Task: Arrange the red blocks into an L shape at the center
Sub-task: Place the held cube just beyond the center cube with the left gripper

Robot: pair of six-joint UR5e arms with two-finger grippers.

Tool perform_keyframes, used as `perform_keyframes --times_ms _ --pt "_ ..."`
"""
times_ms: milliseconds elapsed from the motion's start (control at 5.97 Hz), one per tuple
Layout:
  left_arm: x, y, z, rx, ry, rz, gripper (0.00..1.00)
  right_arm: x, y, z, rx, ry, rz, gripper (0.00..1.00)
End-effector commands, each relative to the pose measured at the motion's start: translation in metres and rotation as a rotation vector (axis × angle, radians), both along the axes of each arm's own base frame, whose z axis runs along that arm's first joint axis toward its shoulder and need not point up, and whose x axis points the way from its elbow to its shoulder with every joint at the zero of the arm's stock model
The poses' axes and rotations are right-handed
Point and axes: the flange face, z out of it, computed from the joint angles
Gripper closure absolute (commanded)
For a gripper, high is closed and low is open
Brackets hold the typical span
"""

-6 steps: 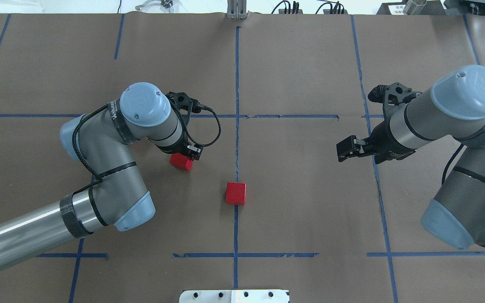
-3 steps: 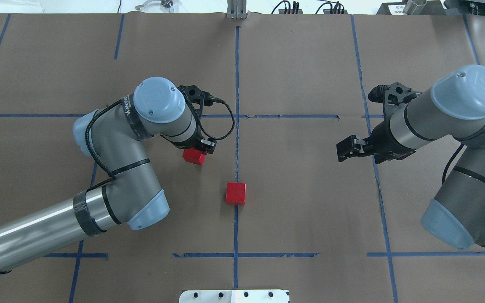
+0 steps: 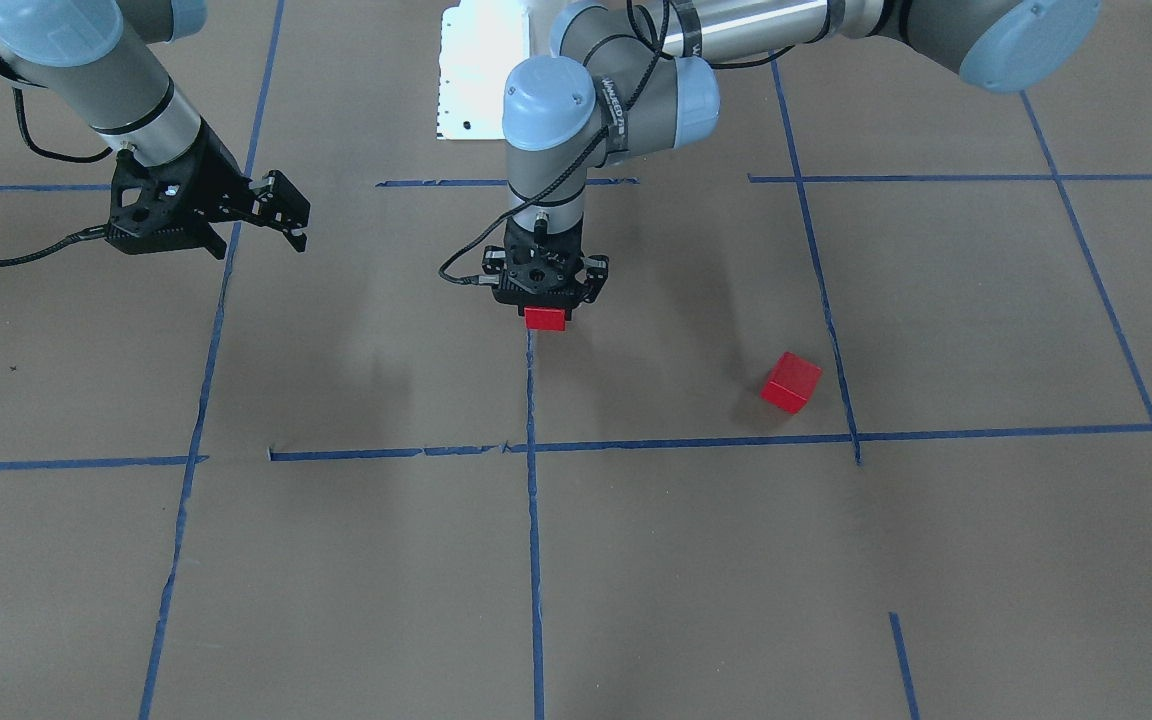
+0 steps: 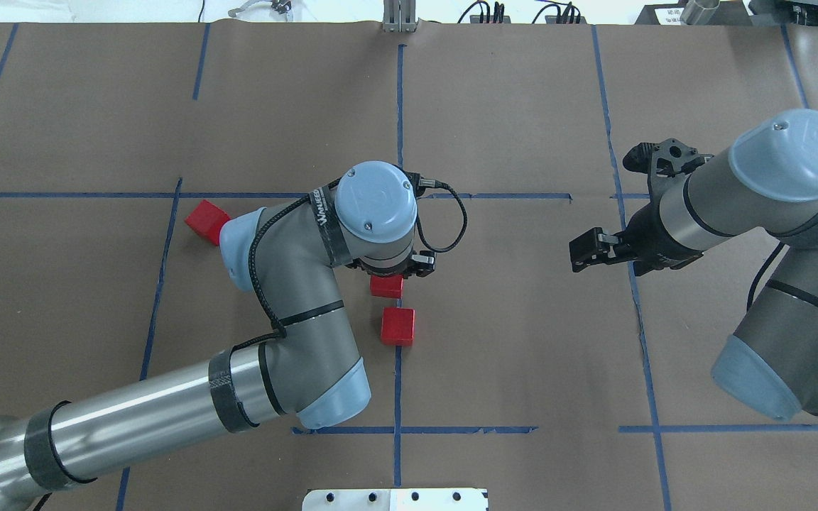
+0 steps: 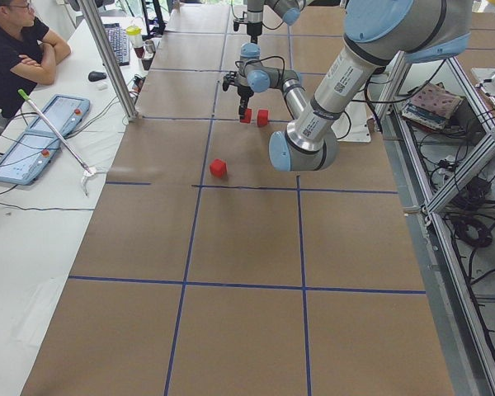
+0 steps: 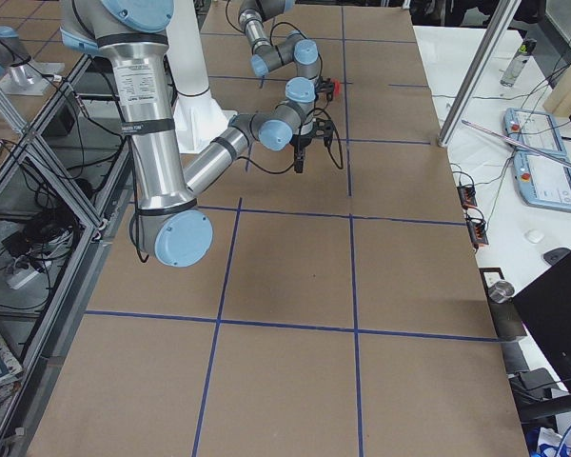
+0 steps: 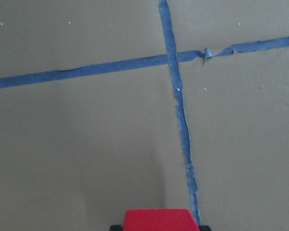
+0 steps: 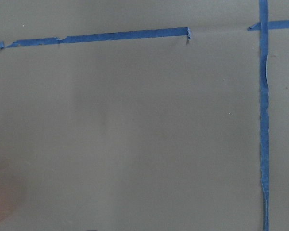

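Note:
My left gripper (image 4: pixel 389 278) is shut on a red block (image 4: pixel 386 286) over the centre rectangle, just left of the vertical blue tape line (image 4: pixel 400 128). The front view shows this gripper (image 3: pixel 545 302) pointing straight down with the block (image 3: pixel 545 318) low over the paper. The left wrist view shows the block (image 7: pixel 156 220) between the fingers. A second red block (image 4: pixel 397 326) lies on the tape line just nearer the robot. A third red block (image 4: pixel 207 221) lies tilted at the rectangle's left edge. My right gripper (image 4: pixel 579 254) hovers open and empty at the right edge.
A white base plate (image 4: pixel 395 499) sits at the near table edge. A metal post (image 4: pixel 399 15) stands at the far edge. An operator (image 5: pixel 16 49) sits at a side desk beyond the table.
My left arm has swung right with the red block, from left of the centre to beside the tape line. This uncovered the third block at the left. The right arm has not moved.

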Motion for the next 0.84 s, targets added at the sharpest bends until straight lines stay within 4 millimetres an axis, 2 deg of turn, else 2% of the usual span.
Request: perform_keyframes --times_ms 0,670 --pt "0.0153 0.0169 0.0006 0.006 -0.017 -0.004 1.00 0.0013 0.0003 0.0035 -0.005 0.006 0.001 0.00" --pt "0.0207 0.0133 -0.0012 0.008 -0.016 -0.005 0.97 0.0020 -0.0002 0.0034 -0.004 0.005 0.003 0.00"
